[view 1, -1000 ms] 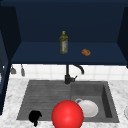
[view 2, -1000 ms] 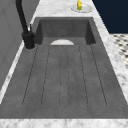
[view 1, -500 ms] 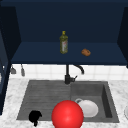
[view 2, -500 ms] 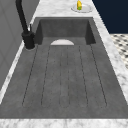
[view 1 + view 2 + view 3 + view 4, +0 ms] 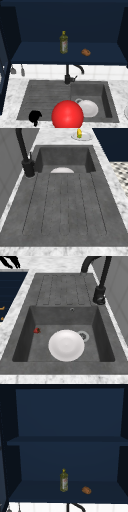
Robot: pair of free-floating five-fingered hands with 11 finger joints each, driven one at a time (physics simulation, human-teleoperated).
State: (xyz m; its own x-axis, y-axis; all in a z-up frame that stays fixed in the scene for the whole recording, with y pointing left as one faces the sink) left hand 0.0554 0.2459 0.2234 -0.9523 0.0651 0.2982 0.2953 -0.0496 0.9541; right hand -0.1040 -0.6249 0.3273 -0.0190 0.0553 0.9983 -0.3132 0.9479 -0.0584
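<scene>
My left hand (image 5: 35, 117) hangs over the front left corner of the sink's drainboard (image 5: 45, 98), and it holds nothing. In the right side view the left hand (image 5: 10, 261) shows at the far end with relaxed, spread fingers. A big red ball (image 5: 67, 115) sits at the sink's front edge, just right of the hand and apart from it. Behind the ball a white plate (image 5: 88, 108) lies in the basin; the same plate (image 5: 66, 344) appears in the right side view, with a small red thing (image 5: 37, 330) beside it on the basin floor.
A black faucet (image 5: 68, 75) rises behind the sink. The dark blue shelf (image 5: 37, 56) above carries an olive-oil bottle (image 5: 63, 43) and a small brown item (image 5: 86, 52). At the counter's right end stands a dish (image 5: 81, 136) with something yellow on it.
</scene>
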